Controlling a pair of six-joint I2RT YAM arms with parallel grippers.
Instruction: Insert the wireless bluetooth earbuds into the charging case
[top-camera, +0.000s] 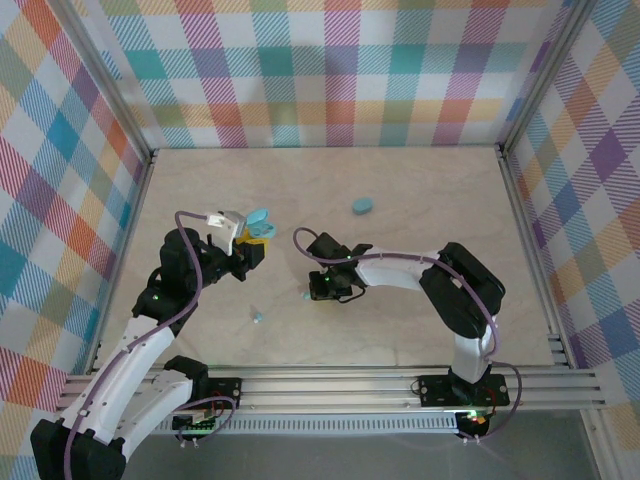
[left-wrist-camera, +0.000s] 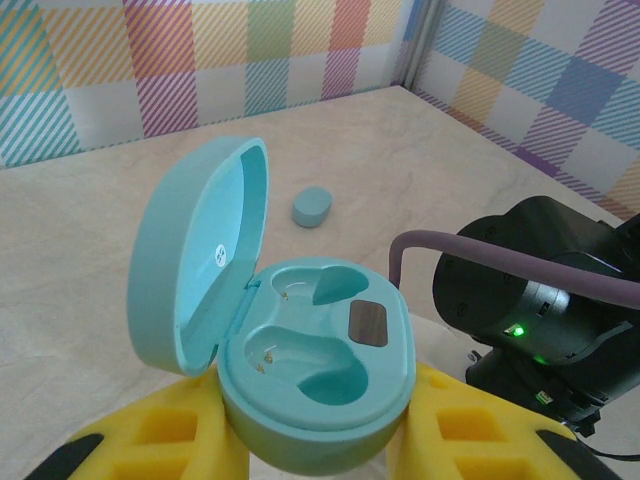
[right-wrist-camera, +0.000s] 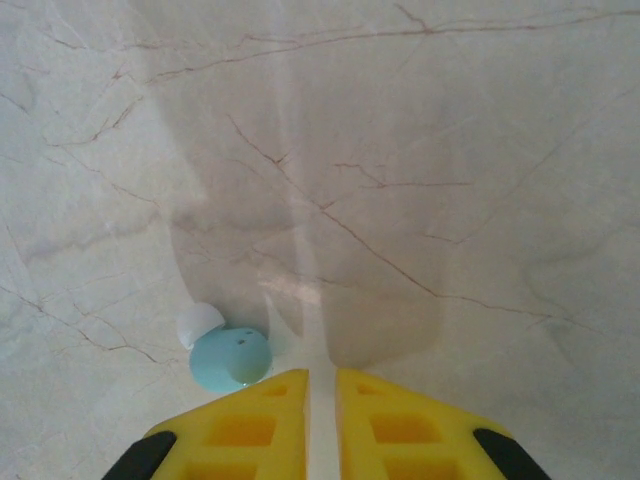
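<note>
Jaws of the right gripper (right-wrist-camera: 322, 385) are sitting clenched and empty, the tiny light-blue plastic earbud (right-wrist-camera: 230, 358) lying on the tabletop (right-wrist-camera: 450, 150) just left of their tips, while the left gripper (left-wrist-camera: 320, 430) is clamping the open light-blue oval charging case (left-wrist-camera: 320, 370).

Both arms reach inward, jaws closed.

The white-and-black jointed left arm (top-camera: 130, 350) rises from its base at the near left, bends at the elbow and stretches forward and to the right. Its left gripper (top-camera: 252, 238), with blocky yellow plastic fingers (left-wrist-camera: 170, 435), is clamped on either side of an open light-blue oval plastic charging case (left-wrist-camera: 300, 370). The matching white-and-black right arm (top-camera: 400, 270) stands up from its near-right base, folds at a black elbow and reaches leftward, wrist pitched down. Its right gripper (top-camera: 315, 292) points downward, yellow fingers (right-wrist-camera: 240, 430) drawn almost together with a thin slit between them, gripping nothing.
</note>
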